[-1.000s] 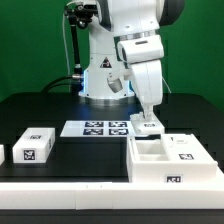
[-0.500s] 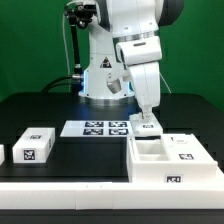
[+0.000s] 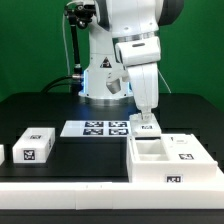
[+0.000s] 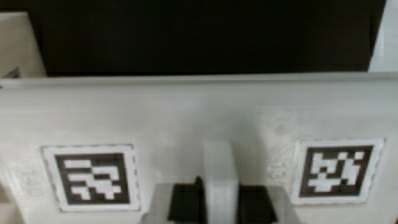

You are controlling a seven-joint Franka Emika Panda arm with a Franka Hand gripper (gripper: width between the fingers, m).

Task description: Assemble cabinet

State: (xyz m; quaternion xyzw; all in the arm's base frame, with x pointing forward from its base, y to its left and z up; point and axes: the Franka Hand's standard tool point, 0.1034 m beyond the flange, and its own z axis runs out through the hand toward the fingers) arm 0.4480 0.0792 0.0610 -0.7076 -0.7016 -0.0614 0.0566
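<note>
My gripper (image 3: 147, 116) hangs just behind the big white cabinet box (image 3: 170, 162), which lies open side up at the exterior view's right. The jaws are closed on a small white tagged panel (image 3: 147, 126) held at the box's back edge. In the wrist view the panel (image 4: 196, 110) fills the picture with two square tags. My gripper (image 4: 215, 196) pinches a thin white ridge of the panel between its dark fingers (image 4: 178, 205). Another white tagged piece (image 3: 35, 143) lies at the exterior view's left.
The marker board (image 3: 100, 128) lies flat in front of the arm's base. A further white piece (image 3: 2, 153) shows partly at the left edge. A white strip (image 3: 60, 185) runs along the table's front.
</note>
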